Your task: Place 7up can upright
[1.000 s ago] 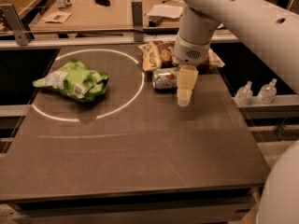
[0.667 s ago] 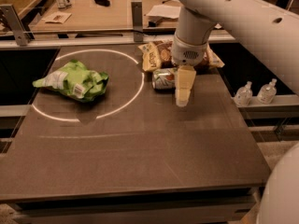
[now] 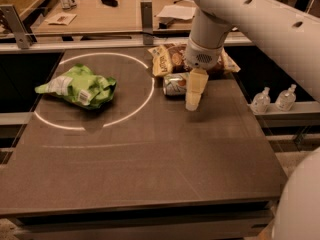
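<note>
The 7up can (image 3: 173, 85) lies on its side on the dark table, just right of the white circle's edge, with its silver top facing left. My gripper (image 3: 193, 103) hangs down from the white arm right beside the can's right end, its tip close to the table. It overlaps the can's right end in this view, so I cannot tell if it touches the can.
A brown and yellow chip bag (image 3: 169, 57) lies just behind the can. A bright green snack bag (image 3: 79, 87) lies inside the white circle (image 3: 131, 113) at left. Two small clear bottles (image 3: 274, 99) stand off the table's right edge. The table's front edge (image 3: 145, 208) is near me.
My gripper has shifted slightly left, toward the can. The can and both bags have not moved.
</note>
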Robot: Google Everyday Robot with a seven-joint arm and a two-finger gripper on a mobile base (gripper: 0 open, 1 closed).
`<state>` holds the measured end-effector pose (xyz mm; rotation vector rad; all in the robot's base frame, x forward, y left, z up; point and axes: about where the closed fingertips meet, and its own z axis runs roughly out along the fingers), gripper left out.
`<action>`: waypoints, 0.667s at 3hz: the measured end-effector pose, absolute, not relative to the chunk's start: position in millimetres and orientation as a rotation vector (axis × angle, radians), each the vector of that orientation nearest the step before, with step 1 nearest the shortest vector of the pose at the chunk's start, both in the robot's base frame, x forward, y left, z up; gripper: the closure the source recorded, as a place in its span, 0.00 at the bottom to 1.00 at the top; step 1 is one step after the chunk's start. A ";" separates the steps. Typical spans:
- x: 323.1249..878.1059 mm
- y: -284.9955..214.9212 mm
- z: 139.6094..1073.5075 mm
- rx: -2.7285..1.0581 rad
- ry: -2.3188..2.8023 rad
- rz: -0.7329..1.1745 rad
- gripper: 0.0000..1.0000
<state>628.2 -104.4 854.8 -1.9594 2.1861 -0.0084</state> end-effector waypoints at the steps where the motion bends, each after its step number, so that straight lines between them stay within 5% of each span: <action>1: 636.9 -94.4 844.9 -1.946 2.191 -0.064 0.00; 2: 636.0 -81.8 826.1 -1.985 2.178 -0.095 0.00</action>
